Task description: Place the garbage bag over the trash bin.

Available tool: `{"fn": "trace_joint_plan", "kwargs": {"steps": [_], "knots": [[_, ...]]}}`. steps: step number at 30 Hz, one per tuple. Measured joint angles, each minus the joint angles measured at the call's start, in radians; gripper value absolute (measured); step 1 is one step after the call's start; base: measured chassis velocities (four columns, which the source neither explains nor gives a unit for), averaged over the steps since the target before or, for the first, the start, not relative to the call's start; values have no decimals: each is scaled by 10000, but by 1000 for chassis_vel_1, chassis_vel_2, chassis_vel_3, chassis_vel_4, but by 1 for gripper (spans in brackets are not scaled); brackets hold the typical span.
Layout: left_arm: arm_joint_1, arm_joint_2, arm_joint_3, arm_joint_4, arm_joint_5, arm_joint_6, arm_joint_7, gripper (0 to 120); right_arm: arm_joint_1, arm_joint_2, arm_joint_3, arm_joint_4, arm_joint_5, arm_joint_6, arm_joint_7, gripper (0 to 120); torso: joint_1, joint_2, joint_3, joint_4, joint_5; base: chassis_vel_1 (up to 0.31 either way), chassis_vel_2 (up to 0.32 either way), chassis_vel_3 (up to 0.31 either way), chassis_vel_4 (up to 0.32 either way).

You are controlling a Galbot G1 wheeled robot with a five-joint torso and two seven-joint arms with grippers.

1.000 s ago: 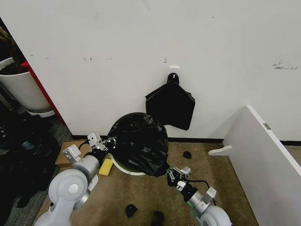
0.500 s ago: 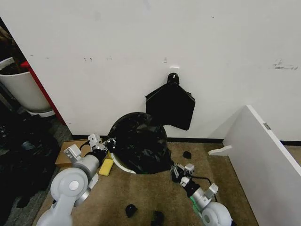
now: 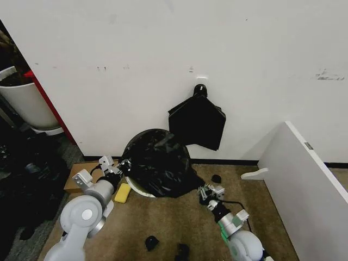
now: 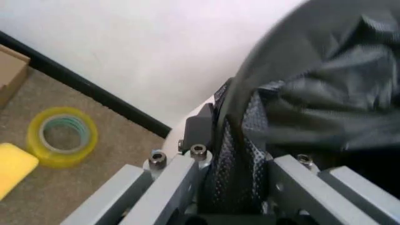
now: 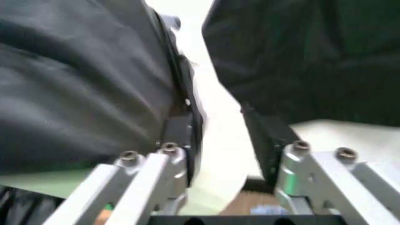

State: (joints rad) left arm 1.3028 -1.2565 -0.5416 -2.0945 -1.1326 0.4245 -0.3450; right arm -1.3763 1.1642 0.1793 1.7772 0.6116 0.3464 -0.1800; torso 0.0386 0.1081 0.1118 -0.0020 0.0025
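The thin, glossy, crinkly black plastic garbage bag [image 3: 157,163] now sits about as it did a second ago: its right side still reaches out to the right pincer, and the film drapes over most of the round cream-white plastic trash bin [image 3: 137,191], of which a sliver of pale rim shows at the front left. Bin and bag stand on the brown carpet floor [image 3: 174,228] against the white wall [image 3: 163,49], just below the flat folded black bundle [image 3: 197,124] hanging from a hook.

The right pincer [image 3: 205,194] has let go. A second ago it was at the bag's lower right edge; now it is still at the tip of the bag's stretched-out right corner, over the carpet, and in the right wrist view its fingers [image 5: 178,136] stand spread with pale surface between them and black film to either side, grasping nothing.

The left pincer [image 3: 123,166] has shifted a little left and stays at the bag's left edge. In the left wrist view its fingers [image 4: 200,129] are clenched on a fold of the black film, beside the bin's rim.

Judging from this, the right side of the bag still remains to be seated.

Small things nearby: a yellow sponge [image 3: 122,192] and a roll of yellowish tape [image 4: 61,136] on the floor.
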Motion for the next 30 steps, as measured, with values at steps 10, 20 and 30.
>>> {"fn": "trace_joint_plan", "kwargs": {"steps": [10,20,30], "knots": [[-77,-53,287,334,235,-339,-78,0,-884,-290,-308,2368,-2939,-1245,4388,60,0,0,-1,0,-2,0,0,0,0],[15,-272,720,251,359,-509,-289,0,-1539,-1143,209,2479,-8993,1088,2355,97,-1,0,-1,2,4,0,0,0,0],[109,-616,1197,155,717,-420,-459,0,-1109,-1351,1054,2336,-14172,1863,2213,76,0,0,-1,0,1,0,0,0,0]]}}
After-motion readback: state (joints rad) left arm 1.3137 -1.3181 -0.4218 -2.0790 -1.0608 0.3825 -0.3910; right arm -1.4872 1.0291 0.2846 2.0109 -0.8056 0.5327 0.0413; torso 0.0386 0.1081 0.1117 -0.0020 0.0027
